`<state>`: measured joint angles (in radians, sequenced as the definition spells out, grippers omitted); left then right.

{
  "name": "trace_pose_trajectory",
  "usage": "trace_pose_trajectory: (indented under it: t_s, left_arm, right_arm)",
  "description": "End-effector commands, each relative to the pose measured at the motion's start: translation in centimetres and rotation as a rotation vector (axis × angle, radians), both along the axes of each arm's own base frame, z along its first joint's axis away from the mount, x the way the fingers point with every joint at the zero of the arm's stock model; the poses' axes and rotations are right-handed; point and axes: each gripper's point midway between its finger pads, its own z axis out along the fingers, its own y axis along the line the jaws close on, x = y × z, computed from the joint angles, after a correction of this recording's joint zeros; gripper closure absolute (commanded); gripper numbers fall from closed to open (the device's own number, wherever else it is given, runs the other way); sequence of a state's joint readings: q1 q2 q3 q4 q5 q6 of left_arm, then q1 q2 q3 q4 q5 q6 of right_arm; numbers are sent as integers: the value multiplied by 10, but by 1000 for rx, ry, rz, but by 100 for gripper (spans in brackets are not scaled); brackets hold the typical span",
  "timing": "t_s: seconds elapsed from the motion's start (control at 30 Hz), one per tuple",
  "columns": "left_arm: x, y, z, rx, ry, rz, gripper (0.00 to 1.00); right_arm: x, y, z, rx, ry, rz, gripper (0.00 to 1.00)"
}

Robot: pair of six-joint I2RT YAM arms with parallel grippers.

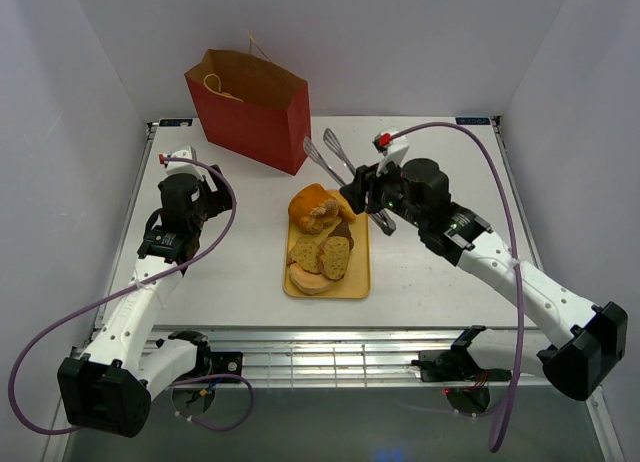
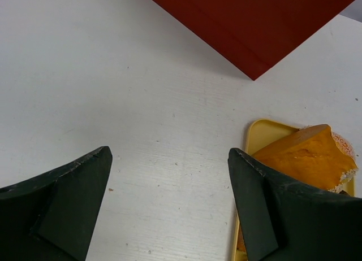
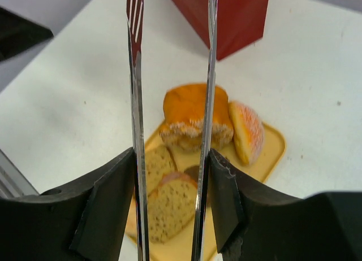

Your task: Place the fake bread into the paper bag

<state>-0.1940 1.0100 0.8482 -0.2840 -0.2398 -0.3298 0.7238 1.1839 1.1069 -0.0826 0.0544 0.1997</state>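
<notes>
- white matte bench, faint grain visible in the left wrist view
- left pincer: two black matte wedge-shaped fingers spread wide, nothing between them, over bare bench, left of the tray
- flat yellow rectangular plastic tray, rounded corners, low raised lip, mid-bench between the two arms
- all fake bread lies on that tray, none in the bag
- near end: pale smooth round bun, lying flat
- middle: tan speckled slices with brown crust, two side by side, grainy faces up
- far end: glossy golden-orange loaf, chunky, with a pale crumbly torn edge
- just beside the loaf: domed roll with orange-pink speckled rim, tilted on its side, touching the loaf
- right pincer: black fingers part open, holding shiny steel tongs, one finger pressed against each arm
- tongs: thin flat blades, one visibly slotted, tips apart with nothing held, raised above the tray's far end and pointing toward the bag
- red paper bag: tall, rectangular, upright at the far left of the bench, close to the tray's far end, mouth open, brown kraft inside, sharp creased corner
- thin pale string handles at the bag's mouth
</notes>
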Motion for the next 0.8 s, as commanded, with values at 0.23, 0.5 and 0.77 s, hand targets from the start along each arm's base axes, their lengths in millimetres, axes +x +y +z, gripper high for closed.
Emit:
trace_pose_trajectory:
  t_s: [0.23,0.5,0.77]
  left_arm:
    - [2,4,8,14,-22,20,2]
    - [2,-2,8,7,-21,-9,23]
    - [3,1,6,12,-15,6,10]
  right_arm:
    - [-41,-26,-92,-101,182,29,43]
    - [-52,-23,-112,-132,237,80,43]
    - [-53,-18,-114,-130,252,102,43]
